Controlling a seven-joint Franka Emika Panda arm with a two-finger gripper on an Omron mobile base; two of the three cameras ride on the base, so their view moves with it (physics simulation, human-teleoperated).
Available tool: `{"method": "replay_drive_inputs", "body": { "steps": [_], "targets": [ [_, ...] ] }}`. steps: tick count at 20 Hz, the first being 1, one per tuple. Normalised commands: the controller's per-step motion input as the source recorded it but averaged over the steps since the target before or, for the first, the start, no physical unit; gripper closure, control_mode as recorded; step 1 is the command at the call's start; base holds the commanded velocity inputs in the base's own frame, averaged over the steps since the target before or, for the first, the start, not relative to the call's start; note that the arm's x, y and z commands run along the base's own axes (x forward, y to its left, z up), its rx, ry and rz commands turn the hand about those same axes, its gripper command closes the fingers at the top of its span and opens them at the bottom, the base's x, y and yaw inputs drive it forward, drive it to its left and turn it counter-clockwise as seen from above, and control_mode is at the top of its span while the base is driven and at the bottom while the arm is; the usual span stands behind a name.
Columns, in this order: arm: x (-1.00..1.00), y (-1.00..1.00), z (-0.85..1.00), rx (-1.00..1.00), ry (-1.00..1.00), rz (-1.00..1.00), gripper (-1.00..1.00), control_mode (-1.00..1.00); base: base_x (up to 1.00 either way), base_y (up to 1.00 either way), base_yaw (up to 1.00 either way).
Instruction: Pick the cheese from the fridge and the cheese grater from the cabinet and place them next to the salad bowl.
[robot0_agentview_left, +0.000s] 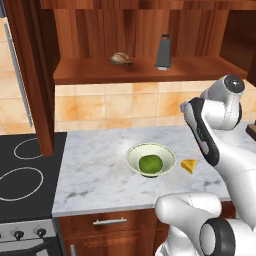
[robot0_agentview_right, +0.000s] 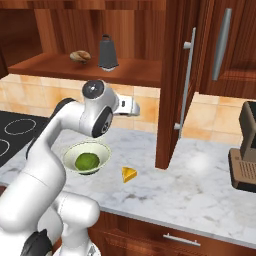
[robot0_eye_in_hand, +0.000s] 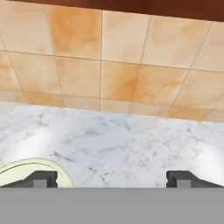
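The gripper (robot0_eye_in_hand: 112, 179), nearest the hand camera, is being carried with its two dark fingertips (robot0_eye_in_hand: 41, 178) spread wide apart and nothing between them; it is being pointed at bare marble and the tiled back wall, with the rim of the salad bowl (robot0_eye_in_hand: 30, 173) just being caught at its left.

The cheese (robot0_agentview_left: 188, 165) is lying on the marble counter (robot0_agentview_left: 95, 170), just beside the salad bowl (robot0_agentview_left: 150, 159) on its right and not touching it, so that half of the task is being judged as done. The bowl itself, with its green ball of salad, is sitting near the middle of the counter, toward the near edge.

The cheese grater (robot0_agentview_left: 163, 51) is standing upright on the plank shelf of the cabinet (robot0_agentview_left: 150, 70), above and behind the bowl, untouched. A brown rounded lump (robot0_agentview_left: 121, 59) is lying on the same shelf, to the grater's left and apart from it.

The step now in hand is being judged as the fetching of the grater. For that, the gripper, which is being held above the counter and below the shelf, is going to need raising to shelf height and bringing forward, so that the spread fingers are being closed around the grater's tapering body or top handle, with the brown lump being left alone.
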Motion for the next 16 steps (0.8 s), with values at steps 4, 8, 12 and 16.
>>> {"method": "replay_drive_inputs", "body": {
  "steps": [4,8,12,16],
  "targets": [
    [0.00,0.00,1.00,0.00,-0.07,0.09,-1.00,-1.00,0.00,0.00,0.00],
    [0.00,0.02,1.00,0.00,-0.07,0.11,-1.00,-1.00,0.00,0.00,0.00],
    [0.00,0.21,0.77,-0.03,-0.19,0.06,-1.00,-1.00,0.00,0.00,0.00],
    [0.30,0.42,0.25,0.00,-0.25,0.00,-1.00,-1.00,0.00,0.00,0.00]
  ]
}}
